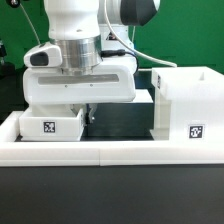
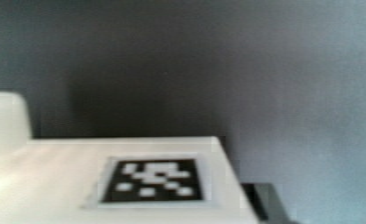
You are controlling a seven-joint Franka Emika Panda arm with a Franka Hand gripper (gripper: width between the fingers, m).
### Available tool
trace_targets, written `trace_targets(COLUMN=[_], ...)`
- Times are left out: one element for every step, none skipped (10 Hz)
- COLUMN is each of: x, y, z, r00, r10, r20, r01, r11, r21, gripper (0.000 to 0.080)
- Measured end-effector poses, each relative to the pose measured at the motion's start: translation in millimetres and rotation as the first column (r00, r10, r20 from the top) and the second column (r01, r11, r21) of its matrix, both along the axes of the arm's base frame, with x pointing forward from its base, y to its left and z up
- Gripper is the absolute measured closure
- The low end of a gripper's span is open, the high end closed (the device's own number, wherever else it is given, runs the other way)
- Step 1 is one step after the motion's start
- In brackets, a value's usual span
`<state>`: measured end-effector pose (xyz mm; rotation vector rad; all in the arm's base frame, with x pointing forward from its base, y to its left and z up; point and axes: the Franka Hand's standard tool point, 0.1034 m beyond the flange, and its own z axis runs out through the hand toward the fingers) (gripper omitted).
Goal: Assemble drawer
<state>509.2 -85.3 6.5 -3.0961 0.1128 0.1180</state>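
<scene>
A small white drawer tray (image 1: 50, 124) with a square tag sits on the black surface at the exterior view's left. The tall white housing (image 1: 186, 100), also tagged, stands at the exterior view's right. My gripper (image 1: 86, 116) is low, right beside the tray's right edge, and its fingers show below the white hand. In the wrist view the tray's tagged white face (image 2: 159, 180) fills the near part of the picture. One dark finger (image 2: 263, 203) shows close against its edge. The other finger is hidden. A second tray is not clearly in view.
A long low white wall (image 1: 110, 152) borders the black surface (image 1: 120, 122) along the front. A white object (image 2: 0, 115) shows at the wrist view's edge. White cables hang behind the arm.
</scene>
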Motion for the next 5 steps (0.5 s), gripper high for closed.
trace_targets(x=[0.0, 0.0, 0.0, 0.0, 0.0], y=[0.0, 0.0, 0.0, 0.0, 0.0], z=[0.0, 0.0, 0.0, 0.0, 0.0], r00=[1.0, 1.0, 1.0, 1.0, 1.0], r10=[0.0, 0.0, 0.0, 0.0, 0.0], r20=[0.0, 0.0, 0.0, 0.0, 0.0], r01=[0.0, 0.0, 0.0, 0.0, 0.0], r11=[1.0, 1.0, 1.0, 1.0, 1.0], r21=[0.0, 0.0, 0.0, 0.0, 0.0], gripper=[0.0758, 0.0758, 0.0758, 0.0758, 0.0758])
